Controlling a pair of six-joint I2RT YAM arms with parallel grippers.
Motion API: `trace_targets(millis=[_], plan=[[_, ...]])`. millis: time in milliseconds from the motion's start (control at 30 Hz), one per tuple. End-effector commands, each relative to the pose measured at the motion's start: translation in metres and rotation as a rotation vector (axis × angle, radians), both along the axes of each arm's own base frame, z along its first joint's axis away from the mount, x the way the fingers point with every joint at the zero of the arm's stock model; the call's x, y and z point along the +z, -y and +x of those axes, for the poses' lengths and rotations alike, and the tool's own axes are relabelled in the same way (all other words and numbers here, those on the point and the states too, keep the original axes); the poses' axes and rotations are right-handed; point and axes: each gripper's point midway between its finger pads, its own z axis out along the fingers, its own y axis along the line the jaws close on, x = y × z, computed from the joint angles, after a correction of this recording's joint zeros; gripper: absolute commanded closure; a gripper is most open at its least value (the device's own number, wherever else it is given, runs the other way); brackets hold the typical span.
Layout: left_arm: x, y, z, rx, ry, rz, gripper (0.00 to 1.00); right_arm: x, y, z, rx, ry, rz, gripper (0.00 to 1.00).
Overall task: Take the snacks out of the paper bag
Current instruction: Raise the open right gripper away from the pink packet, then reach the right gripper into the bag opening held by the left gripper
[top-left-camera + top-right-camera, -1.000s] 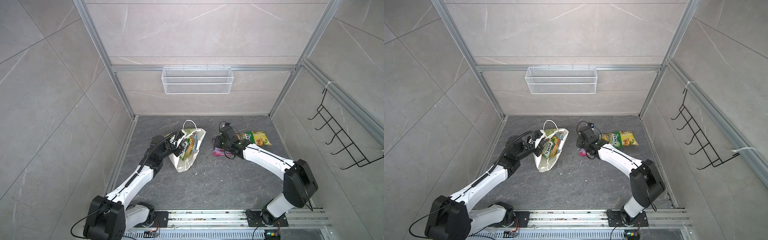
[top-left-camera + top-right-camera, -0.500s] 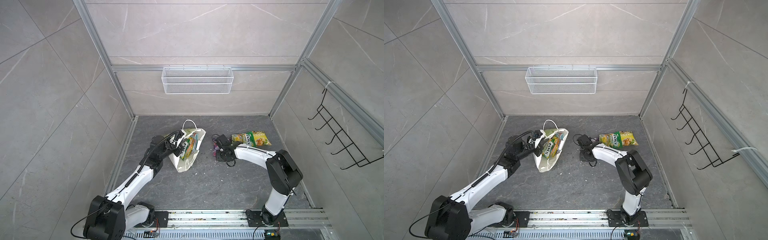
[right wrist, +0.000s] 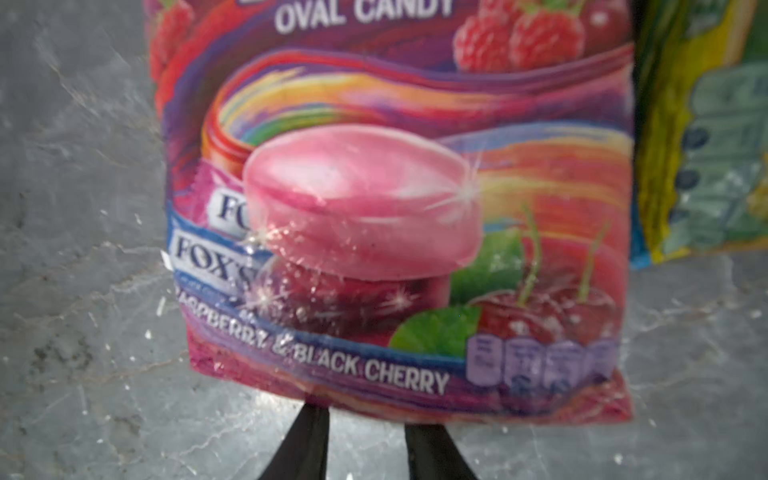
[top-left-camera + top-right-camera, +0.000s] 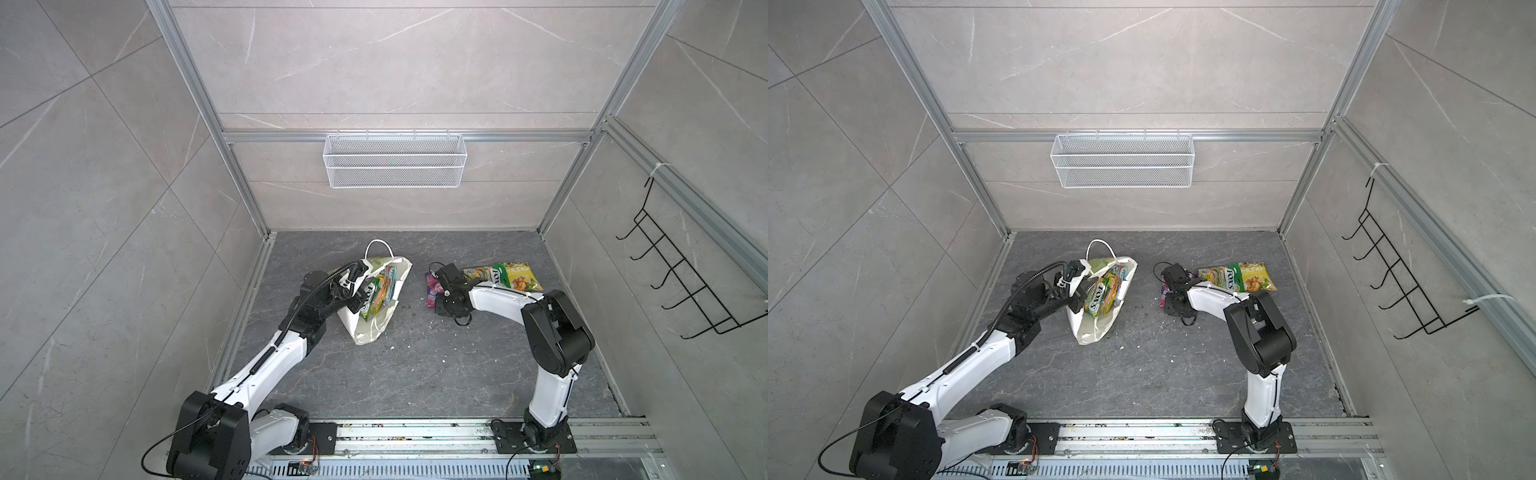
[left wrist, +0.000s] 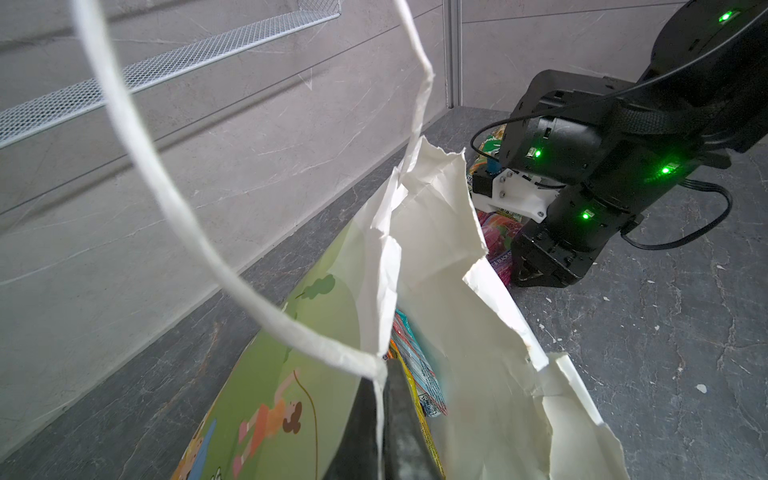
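The paper bag point(image 4: 376, 328) point(image 4: 1096, 328) leans on the floor, mouth up, with several snacks point(image 4: 376, 293) point(image 4: 1102, 295) standing inside. My left gripper point(image 4: 354, 302) point(image 5: 380, 382) is shut on the bag's rim point(image 5: 436, 249), one finger inside and one outside. A purple snack pouch point(image 4: 431, 286) point(image 4: 1165, 293) point(image 3: 395, 208) lies flat on the floor. My right gripper point(image 4: 435, 307) point(image 3: 365, 419) is open at the pouch's near edge, with bare floor between its fingers. A yellow-green pouch point(image 4: 505, 276) point(image 4: 1237, 277) point(image 3: 706, 145) lies beside the purple one.
A white wire mesh basket point(image 4: 395, 166) point(image 4: 1123, 164) hangs on the back wall. A black hook rack point(image 4: 685, 282) hangs on the right wall. The bag's cord handle point(image 5: 166, 187) loops up close to the left wrist camera. Metal rails edge the floor.
The right arm has folded, its elbow swinging in towards the back. Its gripper now stands low at the purple pouch's end, jaws a little wider. The left arm and the bag have not moved.
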Motion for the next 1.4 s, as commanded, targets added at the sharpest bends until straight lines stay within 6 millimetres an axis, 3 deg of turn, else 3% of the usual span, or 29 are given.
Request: trace_targets(millis=[0,300,433,600,667,767,900,1067,1200,1367], plan=[[0.029,0.009,-0.007,-0.056,0.065,-0.058,1.00,0.004,-0.003,0.016,-0.033,0.035,0.019,0.66],[0.032,0.009,-0.011,-0.063,0.062,-0.064,1.00,0.006,0.006,0.025,-0.055,0.046,0.030,0.66],[0.041,0.010,-0.016,-0.082,0.059,-0.067,1.00,0.051,0.002,0.025,-0.027,0.127,0.072,0.65],[0.044,0.010,-0.019,-0.089,0.042,-0.059,1.00,0.137,-0.001,0.015,0.041,0.296,0.117,0.63],[0.044,0.010,-0.020,-0.092,0.036,-0.056,1.00,0.169,-0.019,0.005,0.127,0.371,0.172,0.63],[0.045,0.009,-0.020,-0.081,0.029,-0.056,1.00,0.210,-0.062,-0.021,0.303,0.456,0.311,0.64],[0.044,0.009,-0.019,-0.077,0.026,-0.053,1.00,0.248,-0.123,-0.065,0.515,0.511,0.517,0.68],[0.045,0.010,-0.014,-0.072,0.017,-0.052,1.00,0.245,-0.164,-0.093,0.597,0.535,0.581,0.71],[0.048,0.011,-0.012,-0.075,0.014,-0.060,1.00,0.207,-0.185,-0.093,0.559,0.485,0.576,0.75],[0.050,0.011,-0.013,-0.078,0.017,-0.064,1.00,0.157,-0.197,-0.083,0.486,0.432,0.547,0.79]])
